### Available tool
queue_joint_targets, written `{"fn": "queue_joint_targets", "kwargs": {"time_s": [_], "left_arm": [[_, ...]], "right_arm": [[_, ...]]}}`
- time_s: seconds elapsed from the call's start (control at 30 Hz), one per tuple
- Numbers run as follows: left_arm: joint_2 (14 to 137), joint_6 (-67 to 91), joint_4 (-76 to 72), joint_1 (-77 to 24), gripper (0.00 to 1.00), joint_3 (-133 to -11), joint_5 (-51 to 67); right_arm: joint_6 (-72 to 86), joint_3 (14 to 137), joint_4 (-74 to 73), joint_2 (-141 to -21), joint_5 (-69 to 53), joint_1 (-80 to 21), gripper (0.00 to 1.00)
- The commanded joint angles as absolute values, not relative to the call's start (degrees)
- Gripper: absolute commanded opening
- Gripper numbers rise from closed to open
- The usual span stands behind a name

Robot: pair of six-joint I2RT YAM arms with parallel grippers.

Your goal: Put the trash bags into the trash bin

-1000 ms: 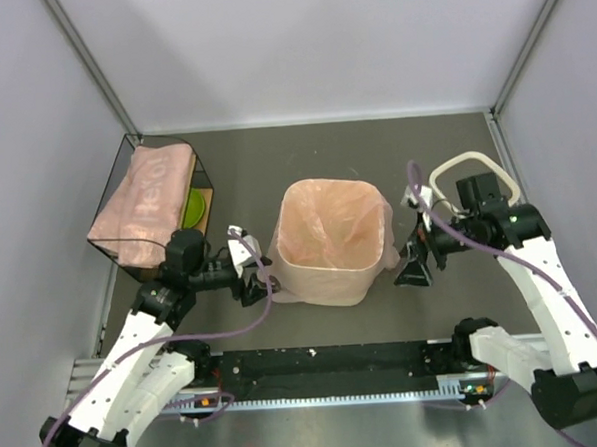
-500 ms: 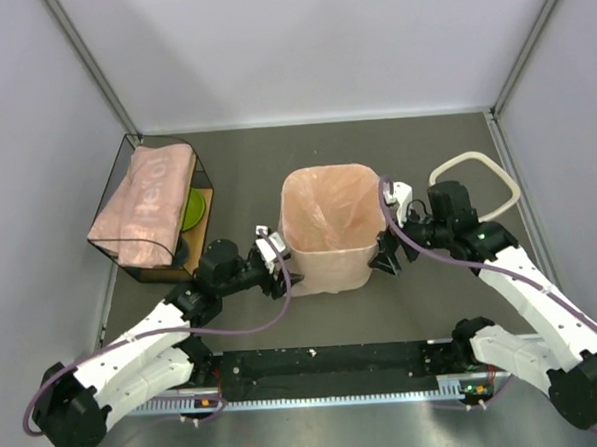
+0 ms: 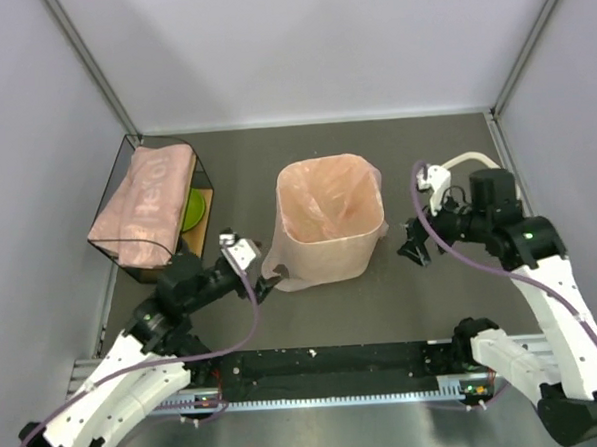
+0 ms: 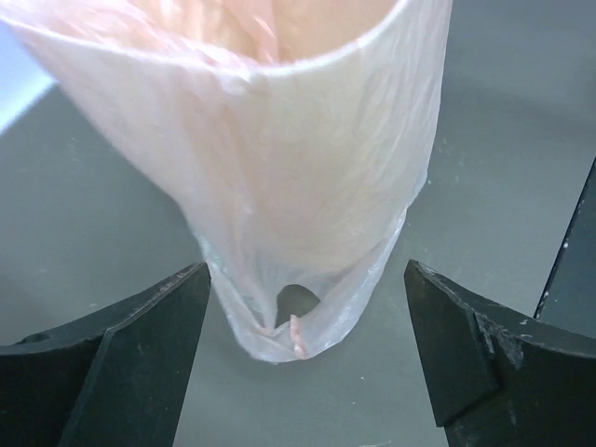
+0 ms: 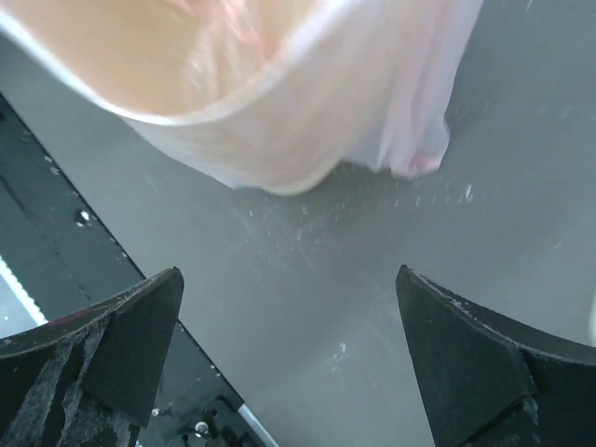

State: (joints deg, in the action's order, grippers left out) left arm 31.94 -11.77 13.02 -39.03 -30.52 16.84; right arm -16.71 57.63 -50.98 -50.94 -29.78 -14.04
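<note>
— Where's the trash bin?
— Standing on the desk between the 2 tools, just ahead of the left tool and a little farther from the right tool.
— What's in it?
— 1 pale pink trash bag lines it, its edge draped over the rim. A loose flap hangs just in front of the left tool.
— Are the tools gripping?
— Neither. Each has its jaws spread wide, holding nothing.
— More bags?
— A folded pink stack lies across the wire-framed box, beyond the left tool, with something green inside.
</note>
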Motion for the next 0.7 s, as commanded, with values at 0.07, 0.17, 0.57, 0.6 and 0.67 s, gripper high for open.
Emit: {"fn": "queue_joint_targets", "kwargs": {"time_s": [0.07, 0.17, 0.57, 0.6, 0.67], "left_arm": [[29.52, -9.43, 26.37, -34.37, 0.92, -41.99, 17.22], [36.45, -4.07, 25.58, -30.77, 0.91, -49.53, 23.18], [55.02, 5.37, 27.43, -12.40, 0.64, -68.73, 40.18], [55.19, 5.27, 26.64, -11.70, 0.64, -68.73, 39.21], [55.02, 5.45, 25.84, -11.08, 0.64, -68.47, 37.19]], "right_arm": [[-18.73, 80.48, -63.63, -55.06, -36.03, -13.97, 0.99], [-17.93, 93.92, -65.12, -65.86, -33.93, -17.11, 0.99], [-27.07, 132.28, -84.02, -100.89, -16.35, -40.07, 0.00], [-25.24, 129.49, -83.59, -100.99, -16.70, -40.95, 0.00], [-23.39, 126.23, -82.45, -100.72, -17.40, -41.39, 0.00]]}}
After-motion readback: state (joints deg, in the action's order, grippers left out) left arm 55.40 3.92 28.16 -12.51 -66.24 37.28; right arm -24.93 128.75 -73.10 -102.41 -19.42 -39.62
